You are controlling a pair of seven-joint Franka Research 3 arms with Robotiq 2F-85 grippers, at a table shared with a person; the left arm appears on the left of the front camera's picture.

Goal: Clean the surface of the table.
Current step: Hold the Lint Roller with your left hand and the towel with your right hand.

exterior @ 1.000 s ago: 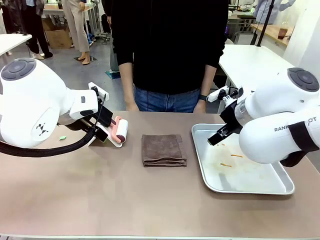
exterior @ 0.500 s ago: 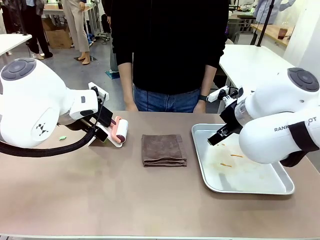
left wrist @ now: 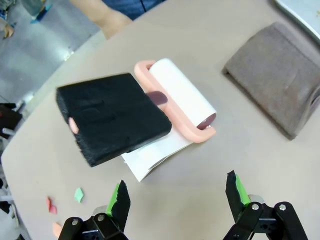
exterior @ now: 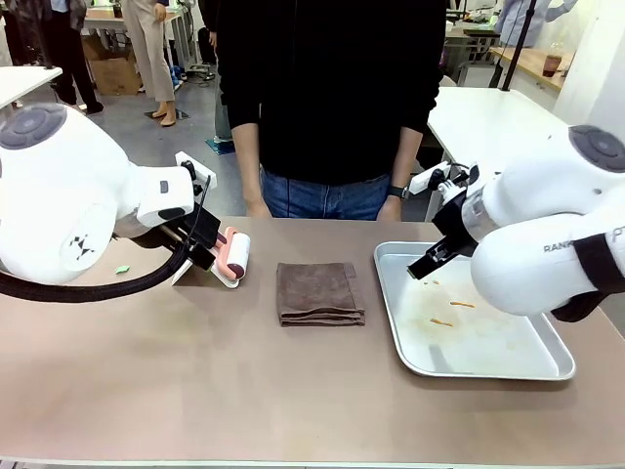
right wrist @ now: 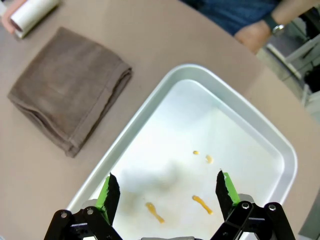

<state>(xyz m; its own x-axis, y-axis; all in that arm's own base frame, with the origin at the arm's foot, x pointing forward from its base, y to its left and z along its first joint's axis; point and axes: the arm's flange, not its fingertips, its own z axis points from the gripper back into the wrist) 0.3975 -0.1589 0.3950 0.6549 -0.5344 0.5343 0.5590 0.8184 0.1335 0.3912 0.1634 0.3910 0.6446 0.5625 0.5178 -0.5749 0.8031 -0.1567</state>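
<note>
**Folded cloth mid-table, tray to the right**

At the centre of the tan table [exterior: 244, 391], a folded brown cloth [exterior: 320, 293]. Left of it, a pink lint roller [exterior: 232, 256], close against the left arm [exterior: 68, 210]. To the right, a silver tray [exterior: 508, 347] marked with orange smears [exterior: 441, 321], right gripper [exterior: 422, 270] hanging over its far left corner. Standing at the far edge, a person [exterior: 332, 98] in black.
</note>
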